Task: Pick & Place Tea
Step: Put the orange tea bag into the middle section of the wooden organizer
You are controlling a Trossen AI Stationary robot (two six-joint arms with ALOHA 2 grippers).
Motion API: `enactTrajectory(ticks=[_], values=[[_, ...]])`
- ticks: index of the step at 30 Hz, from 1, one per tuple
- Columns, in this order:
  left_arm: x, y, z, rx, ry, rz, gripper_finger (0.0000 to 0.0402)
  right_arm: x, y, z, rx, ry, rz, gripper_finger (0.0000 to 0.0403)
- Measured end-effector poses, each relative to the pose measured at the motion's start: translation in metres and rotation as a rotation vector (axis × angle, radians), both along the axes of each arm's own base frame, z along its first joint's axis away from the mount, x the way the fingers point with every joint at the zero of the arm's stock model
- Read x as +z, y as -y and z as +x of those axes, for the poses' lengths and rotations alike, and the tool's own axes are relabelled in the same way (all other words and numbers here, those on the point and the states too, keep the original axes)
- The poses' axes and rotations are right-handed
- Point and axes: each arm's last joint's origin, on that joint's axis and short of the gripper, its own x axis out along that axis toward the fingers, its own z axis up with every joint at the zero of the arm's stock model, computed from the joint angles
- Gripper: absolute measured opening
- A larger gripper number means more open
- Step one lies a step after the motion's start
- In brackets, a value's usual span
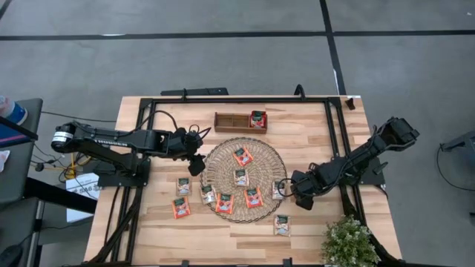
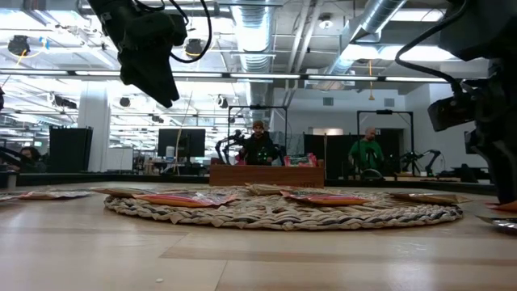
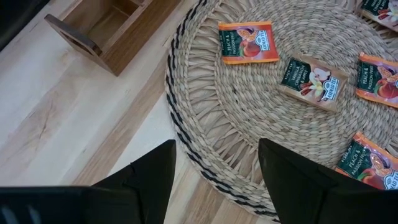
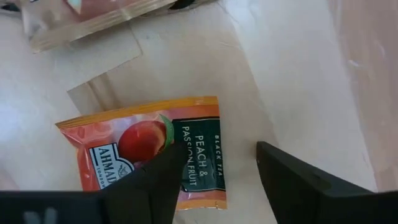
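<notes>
On the wooden table (image 1: pixel 312 141) a brown wooden tray (image 1: pixel 231 121) lies near the far edge. It is split into compartments, and one red tea sachet (image 1: pixel 257 119) sits in the compartment at its right end; the other compartments look bare as far as the high view shows.

In front of the tray lies a large round woven mat (image 1: pixel 223 159). On it are several tea sachets: an orange one (image 1: pixel 243 156) toward the far side, a pale one (image 1: pixel 240 177) near the middle, and two orange ones, (image 1: pixel 253 197) and (image 1: pixel 224 203), on the near half. A pale sachet (image 1: pixel 208 194) overlaps the mat's left rim and another pale one (image 1: pixel 278 189) lies at its right rim. Off the mat, a pale sachet (image 1: pixel 183 185) and an orange one (image 1: pixel 181 208) lie to its left, and one more pale sachet (image 1: pixel 282 225) lies on the table near the front, beside a small green plant (image 1: pixel 349 243).

The left tool (image 1: pixel 197 165) hangs over the mat's left rim with its fingers (image 3: pixel 146 180) part open, holding nothing.

The right tool (image 1: pixel 295 192) is low at the mat's right rim. In its wrist view the fingers stand apart over an orange peach sachet (image 4: pixel 149 152) lying flat on the table, one fingertip (image 4: pixel 158 177) overlapping the sachet's face; no pinch is visible.

In the low view, two people stand in the room beyond the table.
</notes>
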Motion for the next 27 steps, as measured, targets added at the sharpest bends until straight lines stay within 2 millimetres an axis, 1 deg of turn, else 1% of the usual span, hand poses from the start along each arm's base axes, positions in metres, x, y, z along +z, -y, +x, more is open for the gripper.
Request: enactTrajectory(ticks=[3,10,16,21,27], values=[[0.001,0.0,0.001,0.0,0.017,0.0,0.0223,0.0,0.003,0.002,0.005,-0.009,0.033,0.0189],[0.003,0.0,0.004,-0.013,0.051,0.01,0.0223,0.0,0.018,0.009,0.01,-0.035,0.111,0.0193],[0.003,0.0,0.004,-0.022,0.049,0.017,0.0223,0.0,0.03,0.011,-0.004,-0.052,0.15,0.0166],[0.003,0.0,0.004,-0.022,0.049,0.017,0.0223,0.0,0.031,0.011,-0.005,-0.053,0.125,0.0142],[0.003,0.0,0.004,-0.022,0.049,0.017,0.0223,0.0,0.027,0.009,-0.083,-0.047,0.067,0.0133]])
